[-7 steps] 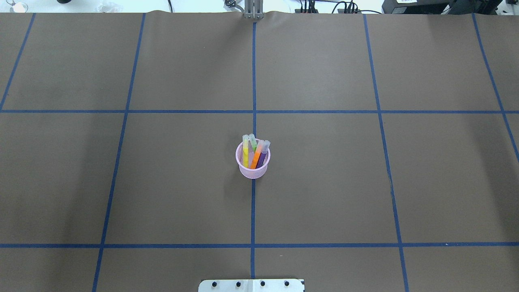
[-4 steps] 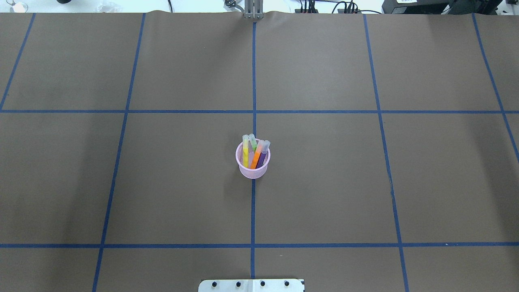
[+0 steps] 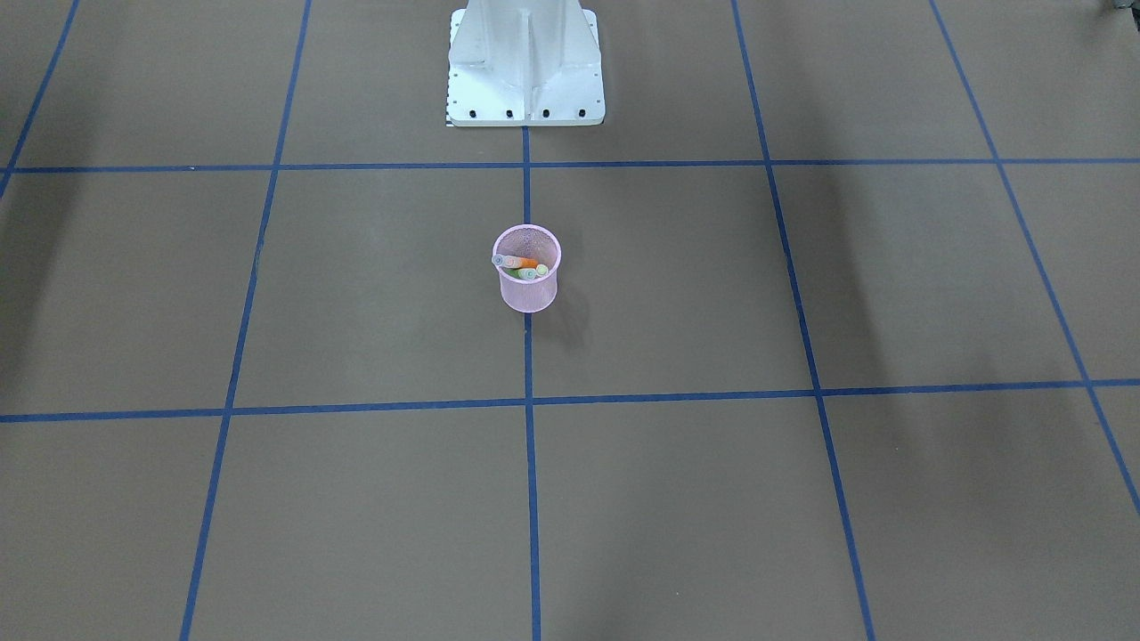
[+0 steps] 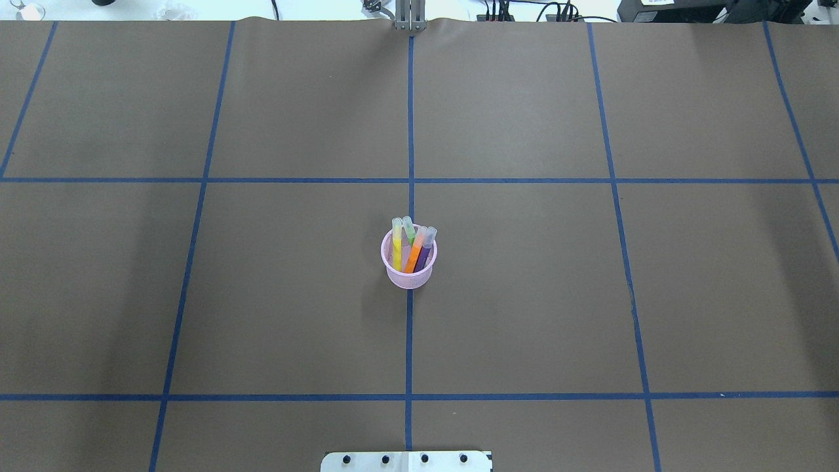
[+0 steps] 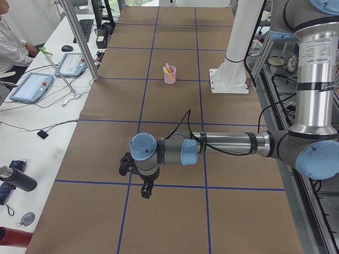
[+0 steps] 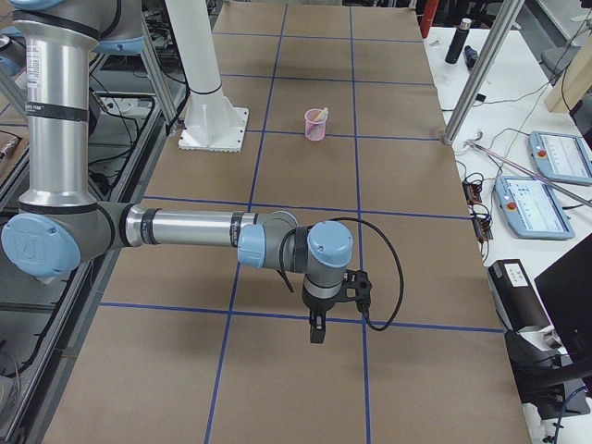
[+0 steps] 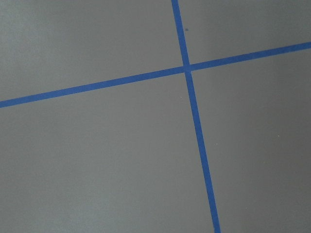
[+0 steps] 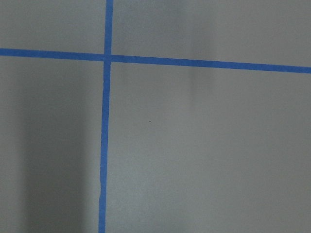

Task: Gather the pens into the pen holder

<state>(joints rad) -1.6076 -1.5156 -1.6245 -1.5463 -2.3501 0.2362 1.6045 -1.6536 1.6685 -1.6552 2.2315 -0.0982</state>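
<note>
The pink wire-mesh pen holder (image 4: 409, 276) stands upright at the table's middle on a blue tape line. It also shows in the front view (image 3: 527, 294) and both side views (image 5: 169, 77) (image 6: 315, 128). Inside it lean the yellow pen (image 4: 396, 246), green pen (image 4: 409, 230), orange pen (image 4: 415, 254) and purple pen (image 4: 427, 252), cap ends up. My left gripper (image 5: 145, 190) and right gripper (image 6: 316, 329) hang low over the table ends, far from the holder; I cannot tell if they are open or shut. Both wrist views show only brown paper and blue tape.
The white robot base (image 3: 525, 80) stands behind the holder. Blue tape lines (image 4: 410, 131) grid the brown table cover. Beside the table are tablets (image 5: 32, 84) (image 6: 546, 199), bottles (image 5: 16, 179) and a seated person (image 5: 10, 42).
</note>
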